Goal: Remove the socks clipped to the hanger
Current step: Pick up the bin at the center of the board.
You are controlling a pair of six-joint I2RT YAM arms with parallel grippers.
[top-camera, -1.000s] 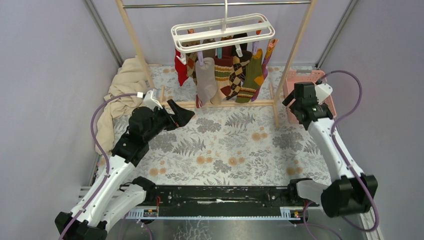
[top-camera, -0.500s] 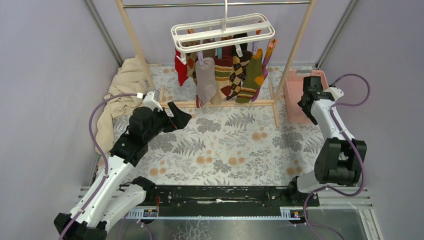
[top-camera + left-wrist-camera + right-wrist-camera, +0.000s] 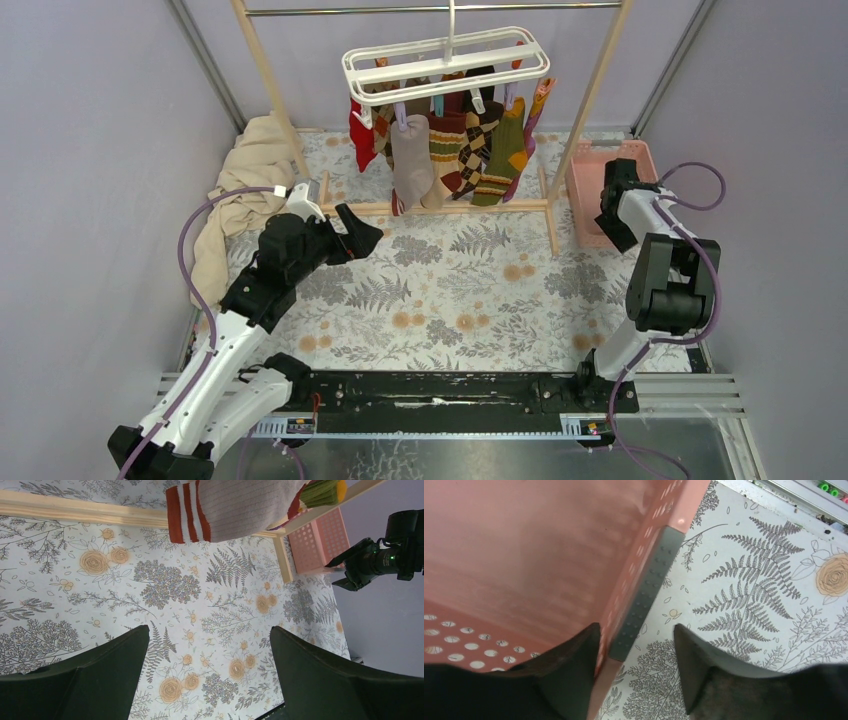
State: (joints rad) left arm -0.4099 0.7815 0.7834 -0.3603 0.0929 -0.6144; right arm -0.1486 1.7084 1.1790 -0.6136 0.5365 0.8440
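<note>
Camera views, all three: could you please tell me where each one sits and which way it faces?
Top external: above and behind the bases, looking down at the hanger, socks and floral table; left arm and right arm show.
Left wrist: low, facing across the table toward a striped sock and the pink basket; the left gripper shows, open.
Right wrist: close above the basket's rim, looking down; the right gripper shows.
Shared: all three show the pink basket.

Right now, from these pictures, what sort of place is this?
Probably a robot test cell staged as a laundry corner: plain enclosing walls, socks clipped on a hanger, and robot arms bolted at a flowered table.
</note>
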